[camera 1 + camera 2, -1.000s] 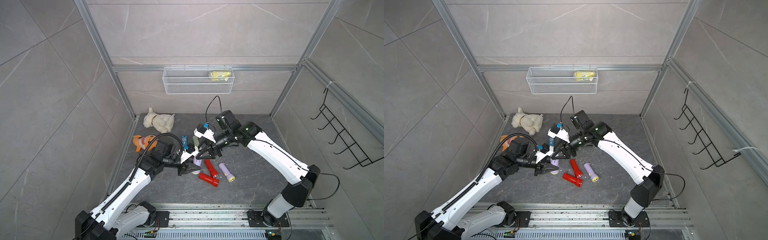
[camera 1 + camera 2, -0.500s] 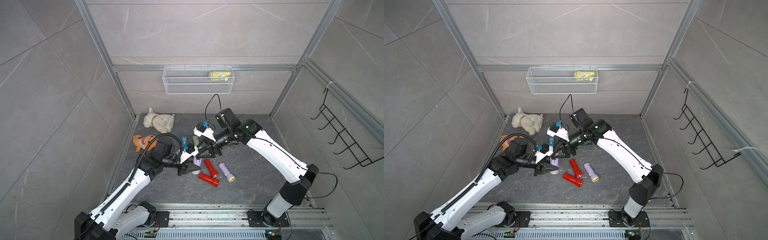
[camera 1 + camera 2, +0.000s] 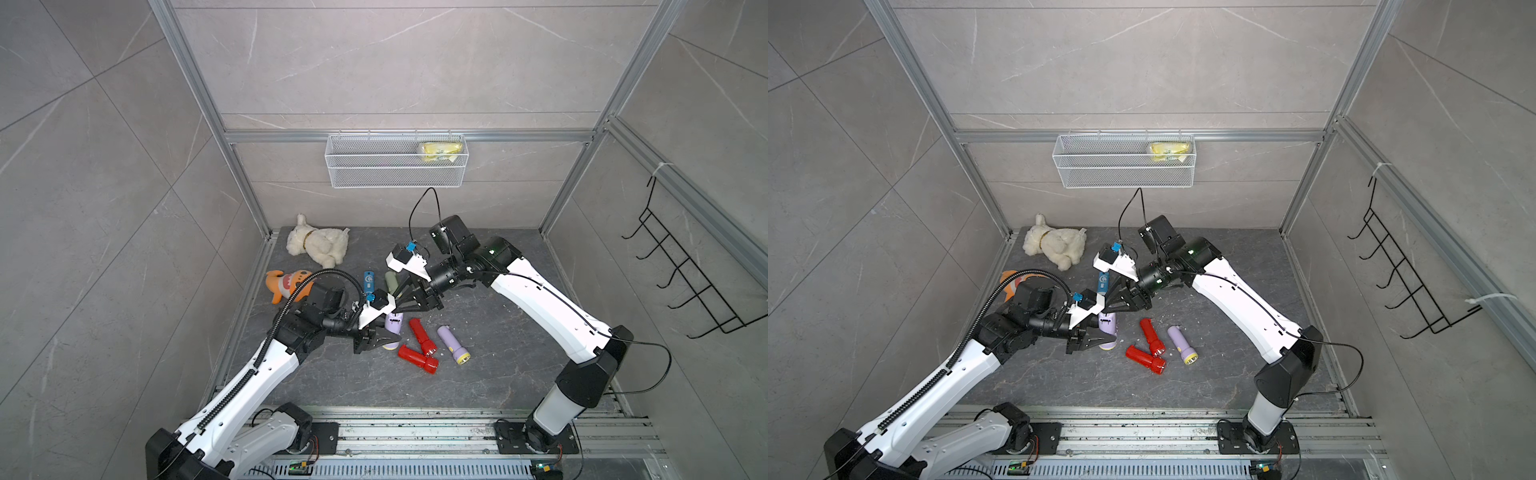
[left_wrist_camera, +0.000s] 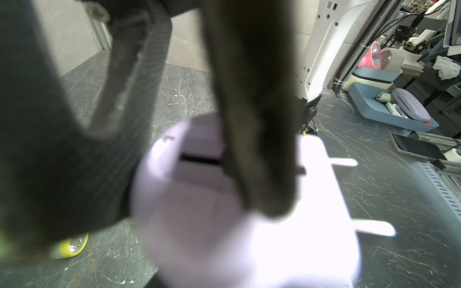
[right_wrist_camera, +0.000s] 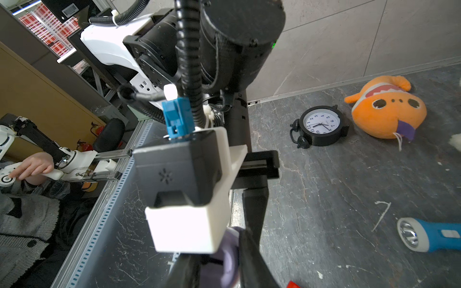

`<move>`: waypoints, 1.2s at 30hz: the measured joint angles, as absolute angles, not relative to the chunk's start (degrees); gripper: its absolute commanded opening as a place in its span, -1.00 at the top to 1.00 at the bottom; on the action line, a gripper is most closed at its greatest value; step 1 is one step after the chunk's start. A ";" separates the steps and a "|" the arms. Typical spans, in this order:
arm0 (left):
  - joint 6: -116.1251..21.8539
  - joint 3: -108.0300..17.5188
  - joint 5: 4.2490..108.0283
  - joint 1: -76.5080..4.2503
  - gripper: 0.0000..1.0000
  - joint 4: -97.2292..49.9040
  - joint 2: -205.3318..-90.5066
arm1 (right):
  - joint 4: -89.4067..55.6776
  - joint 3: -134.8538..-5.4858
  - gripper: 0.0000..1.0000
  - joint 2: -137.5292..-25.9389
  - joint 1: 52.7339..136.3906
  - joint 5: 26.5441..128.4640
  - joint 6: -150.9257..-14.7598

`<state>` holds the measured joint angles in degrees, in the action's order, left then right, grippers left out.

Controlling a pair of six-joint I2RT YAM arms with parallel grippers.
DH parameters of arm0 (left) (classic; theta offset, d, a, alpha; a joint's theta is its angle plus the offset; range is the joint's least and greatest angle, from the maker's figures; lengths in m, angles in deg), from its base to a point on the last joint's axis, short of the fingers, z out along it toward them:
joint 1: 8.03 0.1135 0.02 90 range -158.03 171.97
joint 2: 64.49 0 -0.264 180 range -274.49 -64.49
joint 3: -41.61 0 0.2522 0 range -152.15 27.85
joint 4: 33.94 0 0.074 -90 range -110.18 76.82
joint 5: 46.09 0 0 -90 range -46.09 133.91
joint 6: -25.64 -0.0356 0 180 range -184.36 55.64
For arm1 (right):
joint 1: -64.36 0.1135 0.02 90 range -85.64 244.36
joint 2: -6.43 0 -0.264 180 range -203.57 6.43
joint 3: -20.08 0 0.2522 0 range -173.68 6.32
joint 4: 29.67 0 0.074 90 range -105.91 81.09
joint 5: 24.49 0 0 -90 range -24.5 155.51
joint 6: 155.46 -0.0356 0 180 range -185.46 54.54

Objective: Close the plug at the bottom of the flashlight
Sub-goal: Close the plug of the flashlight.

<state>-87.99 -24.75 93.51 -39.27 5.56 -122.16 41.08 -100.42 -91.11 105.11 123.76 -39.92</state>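
Right hand point(image 3: 400, 308) fingers have pinched in since a second ago. Your left hand point(image 3: 376, 341) and the flashlight point(image 3: 393, 328) haven't budged.

Flashlight is the lilac one, left of the table's point(image 3: 498, 374) middle. Your left hand is clamped across its body, with the plug end up and tipped toward the right hand. Can't tell if the lens end touches the table.

Plug point(image 4: 321, 194) is folded out, not closed. In the left wrist view both prongs point(image 4: 345, 162) stick out sideways, and a dark slot shows in the end face. One dark finger point(image 4: 252, 124) lies across that end, right against the plug.

In the right wrist view the lilac end sits between your right hand's two fingers. They're close in, but I can't tell whether they grip it or only bracket it.

Just beside the flashlight are two red flashlights point(image 3: 420, 332), touching each other. A second lilac flashlight point(image 3: 453, 345) lies next to them. Behind, a blue flashlight point(image 3: 368, 282) lies flat, partly under the arms.

Further back-left are an orange plush point(image 3: 286, 284) and a white plush dog point(image 3: 318, 245). An alarm clock point(image 5: 320, 126) lies near the orange plush in the right wrist view.

On the back wall a wire basket point(image 3: 395, 174) holds a yellow packet point(image 3: 440, 150). A black hook rack point(image 3: 685, 282) hangs on the right wall.
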 measured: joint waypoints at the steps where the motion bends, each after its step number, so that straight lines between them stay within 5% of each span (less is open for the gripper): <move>1: -88.02 -24.75 93.51 -39.27 1.00 5.58 -122.07 | 41.06 -100.42 0.50 -91.19 105.11 123.92 -39.90; 21: -87.56 -23.98 92.11 -39.27 1.00 6.15 -120.98 | 40.71 -100.42 0.68 -92.99 103.10 127.94 -39.74; 26: -87.56 -23.98 92.46 -39.27 1.00 5.03 -120.94 | 40.86 -100.40 0.27 -93.23 101.70 128.57 -39.90; 36: -87.56 -23.98 92.51 -39.27 1.00 4.64 -121.00 | 41.01 -100.40 0.17 -93.25 101.66 128.84 -39.92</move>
<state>-87.56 -23.98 92.51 -39.27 4.64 -121.00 41.01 -100.40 -93.25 101.66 128.84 -39.92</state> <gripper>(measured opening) 0.380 0.410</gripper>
